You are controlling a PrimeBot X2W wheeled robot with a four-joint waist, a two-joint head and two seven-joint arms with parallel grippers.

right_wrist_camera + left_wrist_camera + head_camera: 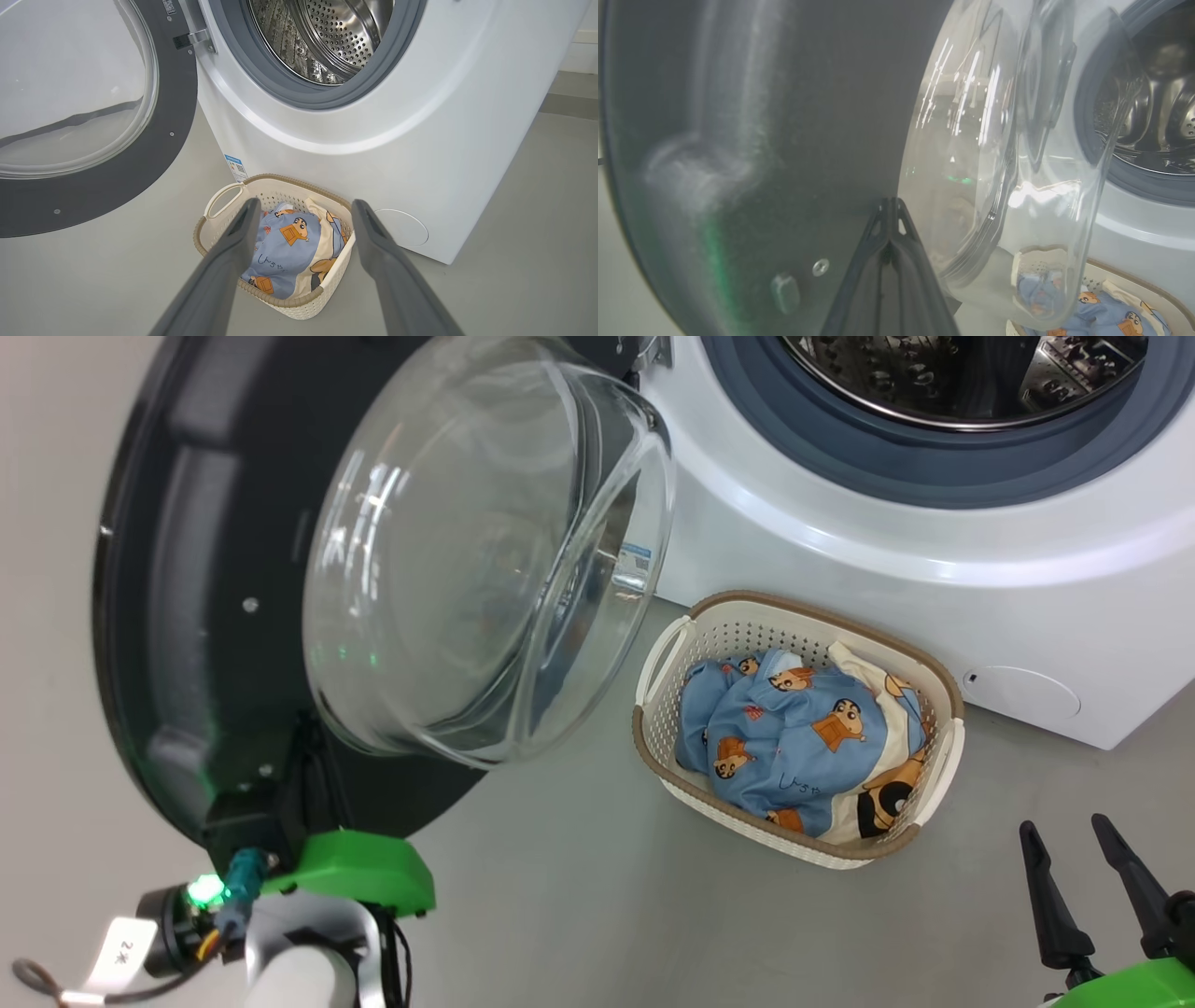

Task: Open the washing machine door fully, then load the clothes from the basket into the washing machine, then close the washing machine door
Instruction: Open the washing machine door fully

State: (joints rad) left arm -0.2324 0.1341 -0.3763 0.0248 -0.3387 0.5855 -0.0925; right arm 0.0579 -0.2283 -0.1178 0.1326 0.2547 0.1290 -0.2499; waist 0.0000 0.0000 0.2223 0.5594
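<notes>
The washing machine door (187, 616) stands swung open at the left, its glass bowl (467, 569) bulging toward the room. In the left wrist view my left gripper (889, 207) is shut, with its joined tips against the door's black inner ring (784, 116). The white washing machine (840, 551) shows its open steel drum (327, 37). On the floor before it sits the basket (803, 611) holding the light-blue and cream clothes (794, 737). My right gripper (1069, 835) is open and holds nothing. It hangs above and short of the basket (224, 210), pointing at the clothes (285, 247).
My left arm's green wrist piece (355, 868) sits under the door's lower edge. Grey floor (579, 896) stretches between the door and the basket. A round white service flap (1022, 691) is low on the machine's front, right of the basket.
</notes>
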